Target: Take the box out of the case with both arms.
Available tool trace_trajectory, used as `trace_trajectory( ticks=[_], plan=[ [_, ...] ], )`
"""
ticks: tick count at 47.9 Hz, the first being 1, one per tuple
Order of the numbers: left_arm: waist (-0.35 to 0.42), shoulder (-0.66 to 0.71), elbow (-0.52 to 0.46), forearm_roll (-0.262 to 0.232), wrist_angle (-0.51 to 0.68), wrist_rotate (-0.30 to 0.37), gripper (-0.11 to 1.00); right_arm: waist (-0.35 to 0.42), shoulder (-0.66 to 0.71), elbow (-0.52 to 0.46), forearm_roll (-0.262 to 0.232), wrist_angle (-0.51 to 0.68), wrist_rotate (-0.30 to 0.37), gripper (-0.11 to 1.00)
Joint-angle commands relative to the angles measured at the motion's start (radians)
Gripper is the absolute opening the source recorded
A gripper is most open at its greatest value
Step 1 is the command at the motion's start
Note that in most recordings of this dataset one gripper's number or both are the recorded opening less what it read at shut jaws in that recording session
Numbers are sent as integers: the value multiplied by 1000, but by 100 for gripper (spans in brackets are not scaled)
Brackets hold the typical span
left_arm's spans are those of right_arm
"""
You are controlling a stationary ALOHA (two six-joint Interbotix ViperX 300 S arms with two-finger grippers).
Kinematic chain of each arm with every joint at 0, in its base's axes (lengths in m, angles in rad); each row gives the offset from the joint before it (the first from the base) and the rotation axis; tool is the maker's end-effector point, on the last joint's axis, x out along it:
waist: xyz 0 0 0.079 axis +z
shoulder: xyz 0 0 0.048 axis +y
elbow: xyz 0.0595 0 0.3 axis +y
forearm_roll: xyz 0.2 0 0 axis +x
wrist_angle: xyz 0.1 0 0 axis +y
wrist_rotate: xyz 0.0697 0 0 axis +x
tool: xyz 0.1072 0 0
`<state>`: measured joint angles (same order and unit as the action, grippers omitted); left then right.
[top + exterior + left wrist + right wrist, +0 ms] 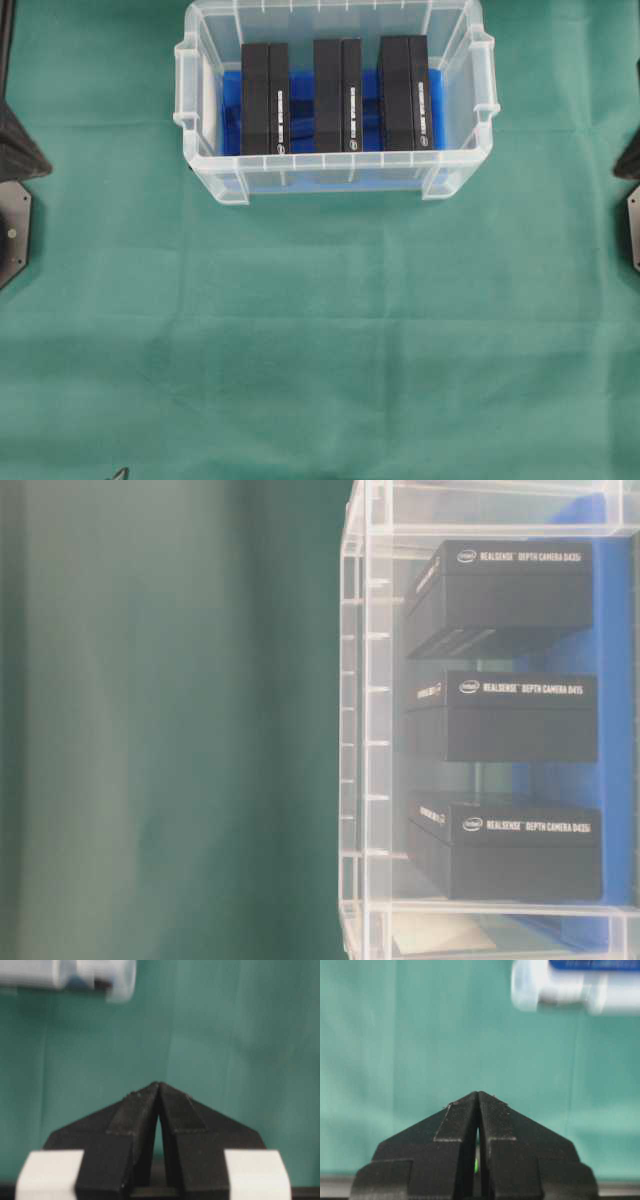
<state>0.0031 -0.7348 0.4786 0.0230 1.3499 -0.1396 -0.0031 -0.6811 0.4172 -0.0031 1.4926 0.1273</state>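
The clear plastic case (330, 175) stands at the back middle of the table, with a blue sheet (232, 110) on its bottom. Three black boxes stand side by side inside it: left (265, 97), middle (337, 93) and right (405, 92). The table-level view shows the same case (365, 730) through its wall, with white lettering on each box (520, 720). My left gripper (157, 1085) is shut and holds nothing, hovering over the cloth with a case corner (115, 980) far ahead. The right gripper (477, 1094) is likewise shut and empty, and the case (560, 990) lies ahead to its right.
A green cloth (320, 340) covers the table. Dark arm parts show at the left edge (15, 150) and the right edge (630, 165) of the overhead view, well away from the case.
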Motion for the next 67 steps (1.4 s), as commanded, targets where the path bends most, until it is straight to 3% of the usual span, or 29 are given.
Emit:
trace_trajectory(
  ticks=[1, 14, 19, 24, 30, 37, 45, 49, 54, 67],
  plan=[
    [-3, 18, -32, 3, 67, -5, 0, -2, 8, -28, -2, 40, 6, 0],
    [-3, 29, -40, 3, 104, -20, 0, -2, 31, -29, -12, 48, 11, 0],
    [-3, 31, -40, 3, 95, -78, 0, -2, 35, -29, -18, 44, 54, 0],
    [-3, 29, -38, 5, 91, -193, 0, -2, 35, -29, -28, 44, 167, 0],
    [-2, 25, -35, 6, 91, -399, 0, -3, 38, -29, -34, 48, 373, 0],
    [6, 25, -35, 32, 91, -758, 0, -6, 51, -29, -46, 46, 752, 0],
    [12, 25, -35, 37, 91, -1131, 0, -6, 61, -31, -89, 38, 1115, 0],
    [11, 25, -35, 37, 91, -1246, 0, -6, 63, -28, -106, 37, 1256, 0],
    [12, 28, -35, 38, 95, -1316, 0, -6, 60, -28, -109, 41, 1296, 0],
    [21, 28, -37, 41, 98, -1305, 0, -6, 61, -28, -118, 43, 1292, 0]
  ],
)
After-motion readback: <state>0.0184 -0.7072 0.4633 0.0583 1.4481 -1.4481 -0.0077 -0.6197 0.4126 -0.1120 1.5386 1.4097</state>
